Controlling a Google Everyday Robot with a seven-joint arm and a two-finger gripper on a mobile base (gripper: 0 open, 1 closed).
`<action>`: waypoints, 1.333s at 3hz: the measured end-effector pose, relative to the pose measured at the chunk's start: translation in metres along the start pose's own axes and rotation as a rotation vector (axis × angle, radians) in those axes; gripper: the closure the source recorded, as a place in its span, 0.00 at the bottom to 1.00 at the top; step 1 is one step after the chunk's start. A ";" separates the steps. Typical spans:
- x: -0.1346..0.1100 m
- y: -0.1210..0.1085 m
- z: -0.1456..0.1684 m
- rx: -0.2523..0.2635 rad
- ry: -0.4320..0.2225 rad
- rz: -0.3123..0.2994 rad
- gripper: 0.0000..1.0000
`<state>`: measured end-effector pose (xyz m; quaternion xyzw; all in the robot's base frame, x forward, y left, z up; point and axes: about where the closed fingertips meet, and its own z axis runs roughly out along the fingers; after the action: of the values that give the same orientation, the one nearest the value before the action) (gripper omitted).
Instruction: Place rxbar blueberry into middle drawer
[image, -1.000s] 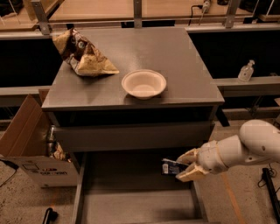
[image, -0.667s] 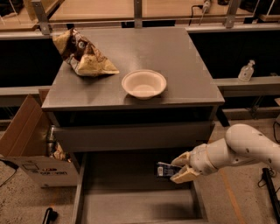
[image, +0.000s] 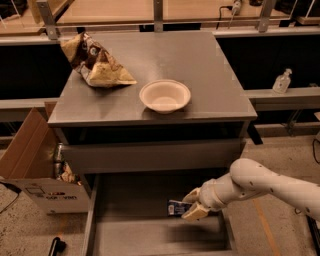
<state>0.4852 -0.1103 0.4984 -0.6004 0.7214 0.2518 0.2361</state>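
The rxbar blueberry (image: 176, 207), a small dark navy bar with white print, is held in my gripper (image: 192, 204) at the lower middle of the camera view. The gripper is shut on its right end and holds it over the right part of the open middle drawer (image: 125, 192), a wide grey tray pulled out below the cabinet. My white arm (image: 265, 187) reaches in from the right. I cannot tell whether the bar touches the drawer floor.
On the cabinet top (image: 200, 65) sit a tan and brown chip bag (image: 95, 62) at back left and a white bowl (image: 165, 96). An open cardboard box (image: 35, 165) stands to the left. A bottle (image: 282, 81) stands on a ledge at right.
My gripper has moved left and lower with the bar, further in over the open drawer.
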 end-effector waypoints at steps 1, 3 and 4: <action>0.004 0.011 0.029 -0.012 0.008 0.035 0.75; 0.005 0.014 0.043 -0.021 -0.044 0.049 0.20; 0.004 0.015 0.045 -0.024 -0.045 0.048 0.00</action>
<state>0.4716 -0.0823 0.4629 -0.5800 0.7270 0.2795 0.2386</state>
